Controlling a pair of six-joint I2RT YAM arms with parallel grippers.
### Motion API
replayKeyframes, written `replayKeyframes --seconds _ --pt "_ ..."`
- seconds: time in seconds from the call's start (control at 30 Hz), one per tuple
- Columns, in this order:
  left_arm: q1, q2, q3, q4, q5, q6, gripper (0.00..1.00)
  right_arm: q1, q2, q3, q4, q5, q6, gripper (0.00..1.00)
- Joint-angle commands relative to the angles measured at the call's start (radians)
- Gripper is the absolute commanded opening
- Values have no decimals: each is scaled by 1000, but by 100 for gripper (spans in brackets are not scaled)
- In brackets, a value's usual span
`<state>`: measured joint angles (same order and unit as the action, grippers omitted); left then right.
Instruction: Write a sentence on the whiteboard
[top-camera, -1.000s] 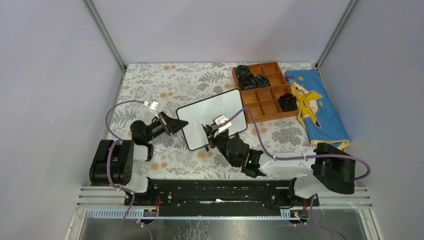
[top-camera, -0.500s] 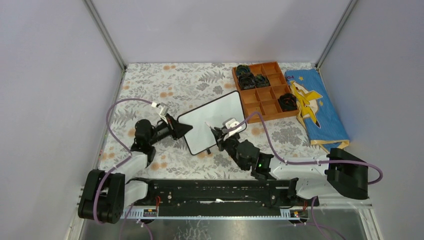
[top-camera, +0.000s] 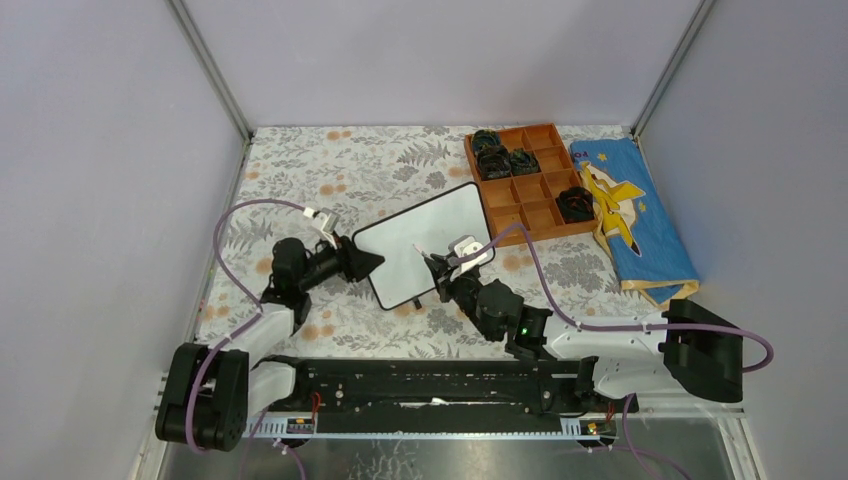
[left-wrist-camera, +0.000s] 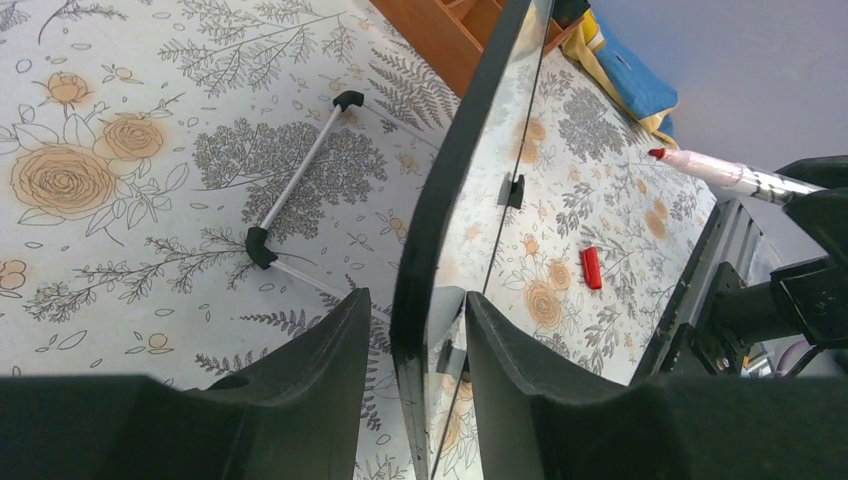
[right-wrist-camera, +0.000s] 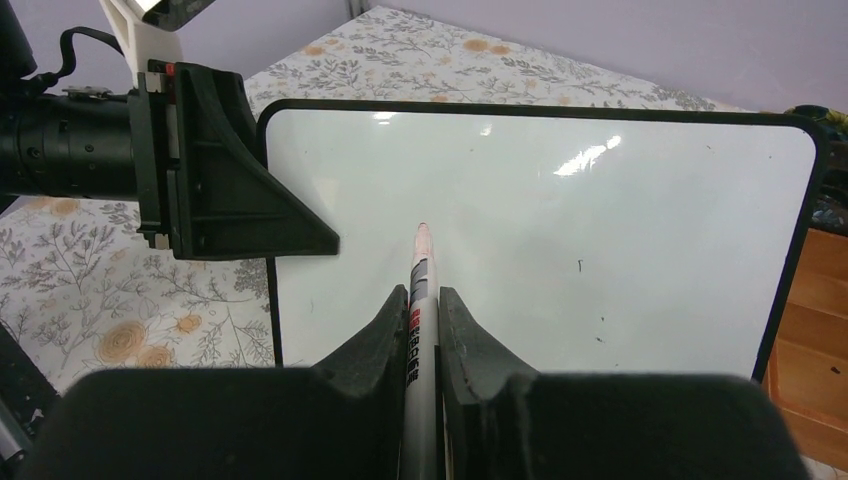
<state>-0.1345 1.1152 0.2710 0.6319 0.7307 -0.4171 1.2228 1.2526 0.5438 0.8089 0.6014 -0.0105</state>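
Caught the whiteboard (top-camera: 420, 225) mid-table on the flowered cloth (top-camera: 330, 160), black-framed, face plain white bar a few dark specks. Spotted the left gripper (top-camera: 375, 263) at the whiteboard's left edge, fingers straddling the frame, jaws apart with a slit of cloth showing between one finger and the frame (loose around it, not pinching). Found the right gripper (right-wrist-camera: 424, 296) at the whiteboard's near edge, squeezed tight on a marker (right-wrist-camera: 420, 265), red tip bared and pointed across the white face. From the left wrist, saw that tip clear of the surface. Picked out a small red cap (left-wrist-camera: 591, 267) on the cloth on the whiteboard's face side, and a thin white rod with black ends (left-wrist-camera: 300, 178) on its back side. Noted a brown compartment tray (top-camera: 531, 214) right at the whiteboard's far right corner (touching or not, couldn't tell), and a blue cloth (top-camera: 640, 225) beyond that.
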Motion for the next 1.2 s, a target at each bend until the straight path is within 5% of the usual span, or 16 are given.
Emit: replayKeyframes --seconds 0.0,0.43,0.7,1.17 --pt "19 -42 8 -13 -11 15 45 -5 -3 17 35 0 2 0" --pt "40 -24 1 22 50 -8 19 -5 52 43 101 -36 -4 0" --pt "40 -27 11 -10 34 30 16 -6 133 64 233 -107 -71 0" --pt "38 -38 22 -52 8 61 14 -56 199 137 177 -200 -22 0"
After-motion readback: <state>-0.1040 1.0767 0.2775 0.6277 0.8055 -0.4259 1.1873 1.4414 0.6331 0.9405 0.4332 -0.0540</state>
